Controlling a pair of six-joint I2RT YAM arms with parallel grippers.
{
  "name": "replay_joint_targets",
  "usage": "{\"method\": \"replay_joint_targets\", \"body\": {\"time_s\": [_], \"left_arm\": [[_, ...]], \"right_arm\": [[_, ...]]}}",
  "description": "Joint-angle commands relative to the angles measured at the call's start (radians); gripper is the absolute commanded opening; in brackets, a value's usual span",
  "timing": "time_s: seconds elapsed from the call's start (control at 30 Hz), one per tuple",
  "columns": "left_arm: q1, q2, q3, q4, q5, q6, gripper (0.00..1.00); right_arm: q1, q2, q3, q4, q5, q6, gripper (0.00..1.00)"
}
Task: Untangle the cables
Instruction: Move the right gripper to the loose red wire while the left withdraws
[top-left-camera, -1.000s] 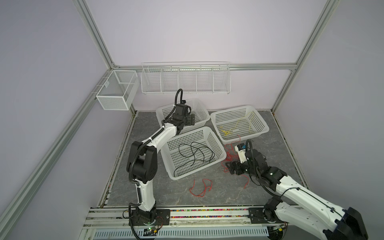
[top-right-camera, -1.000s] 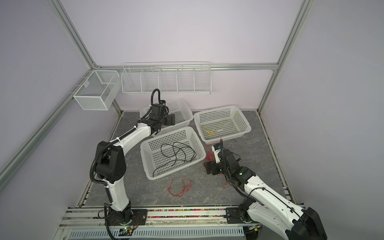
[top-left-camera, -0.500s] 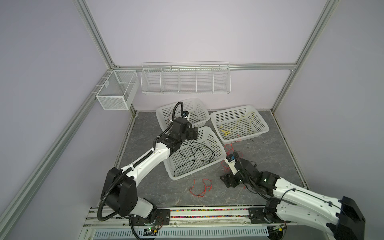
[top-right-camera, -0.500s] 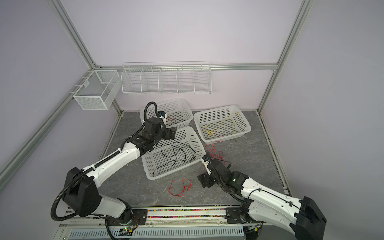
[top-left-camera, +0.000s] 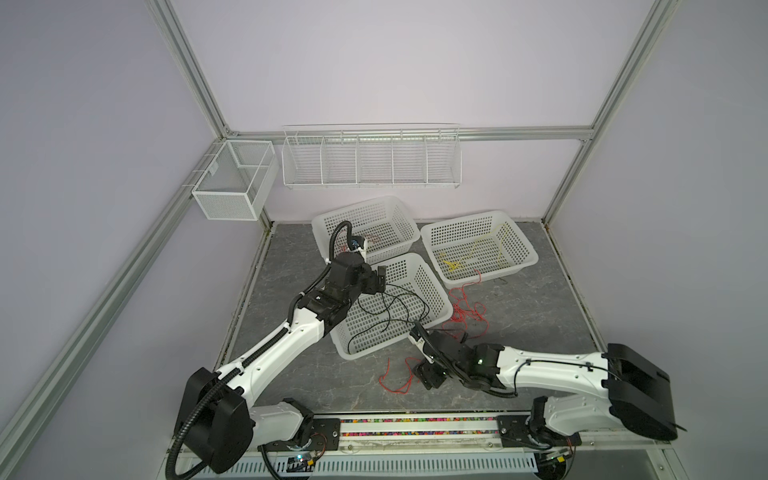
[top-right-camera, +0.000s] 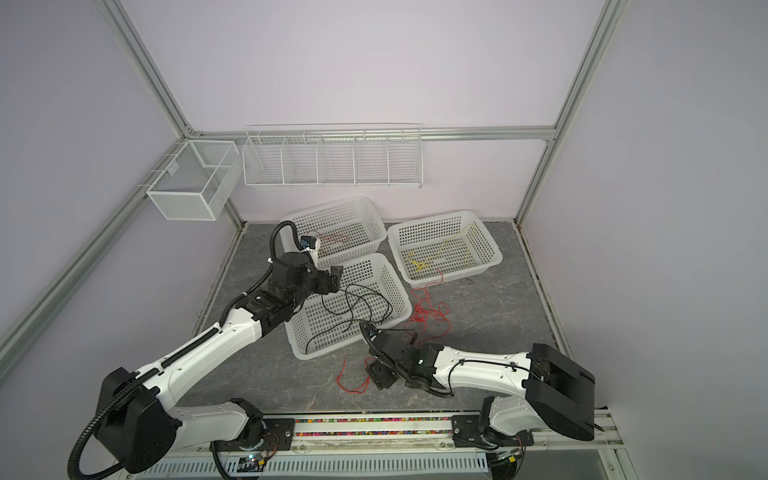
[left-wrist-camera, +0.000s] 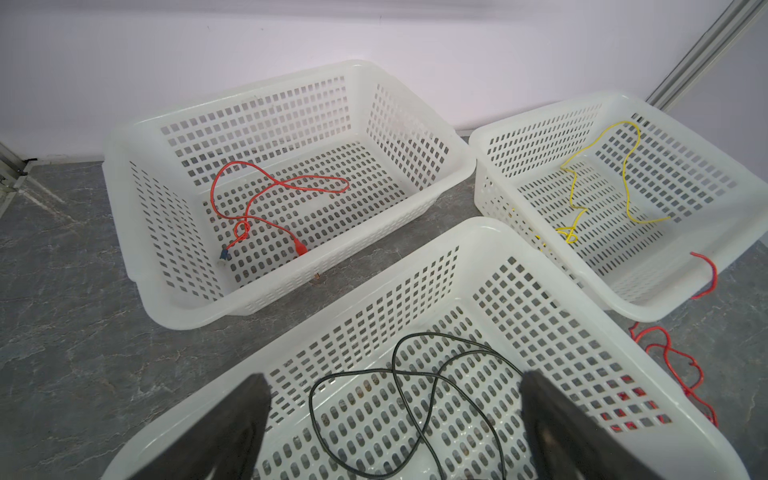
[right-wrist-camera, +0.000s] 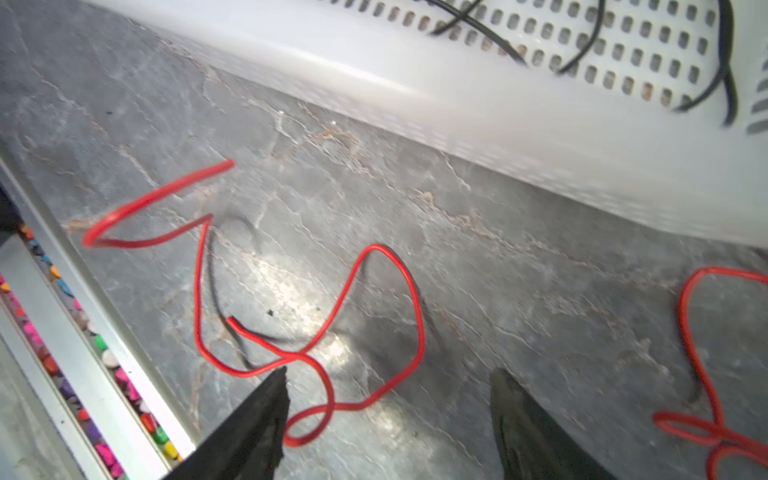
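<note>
Left pincer (left-wrist-camera: 392, 376): jaws spread wide with nothing between them. It hangs over one corner of the near basket (left-wrist-camera: 478, 226), as both top views show (top-left-camera: 379, 277).
Black cable (left-wrist-camera: 415, 374): directly beneath the left pincer, lying in loose loops on the floor of the near basket. Neither finger touches it.
Far red cable (left-wrist-camera: 270, 187): ahead of the left pincer, alone in the far basket (left-wrist-camera: 291, 77), with a small knot along its length and small fittings at its ends.
Yellow cable (left-wrist-camera: 623, 166): ahead of the left pincer and off to one side, in the side basket (left-wrist-camera: 540, 112). Part of it climbs the basket's wall.
Right pincer (right-wrist-camera: 389, 374): jaws apart and clamped on nothing, low over the grey tabletop (right-wrist-camera: 540, 311), just outside the near basket's wall. A top view shows it there too (top-right-camera: 384, 376).
Loose red cable (right-wrist-camera: 376, 249): on the tabletop under and just in front of the right pincer. One bend of it runs into the gap between the fingers (right-wrist-camera: 257, 415). The strand passes right at one fingertip, but whether they touch cannot be told.
Red tangle (top-left-camera: 467, 313): off to the side of the right pincer, apart from its fingers, on the tabletop between the near basket and the side basket. One strand reaches up to the side basket's rim.
</note>
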Motion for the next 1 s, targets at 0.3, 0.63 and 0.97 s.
{"method": "replay_joint_targets", "body": {"time_s": [0.3, 0.63, 0.97], "left_arm": [[0.002, -0.097, -0.069, 0.025, 0.023, -0.035, 0.93], [0.002, -0.091, -0.070, 0.038, 0.047, -0.045, 0.93], [0.001, -0.081, -0.070, 0.041, 0.055, -0.053, 0.93]], "right_arm": [[0.053, 0.106, 0.060, -0.061, 0.059, 0.053, 0.69], [0.069, 0.193, 0.087, -0.078, 0.109, 0.104, 0.36], [0.070, 0.190, 0.086, -0.084, 0.130, 0.103, 0.06]]}}
